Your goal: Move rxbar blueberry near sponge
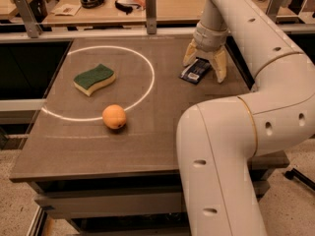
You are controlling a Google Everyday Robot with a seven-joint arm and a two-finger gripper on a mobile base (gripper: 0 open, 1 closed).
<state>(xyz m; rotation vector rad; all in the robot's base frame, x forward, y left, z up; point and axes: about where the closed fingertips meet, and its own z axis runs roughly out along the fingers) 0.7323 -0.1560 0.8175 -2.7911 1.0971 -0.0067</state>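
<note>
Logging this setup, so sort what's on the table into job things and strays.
Job: rxbar blueberry, lying between the open fingers of the gripper at the table's far right; sponge, far left.
Strays: orange, near the front left.

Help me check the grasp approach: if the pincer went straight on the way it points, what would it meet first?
Probably the rxbar blueberry, which the open pincer straddles, pointing down at the far right of the table. Its height above the bar is unclear.

White tubular arm (231, 146); gripper (204, 70) with tan fingers (220, 67) over table's (147, 146) far right.
</note>
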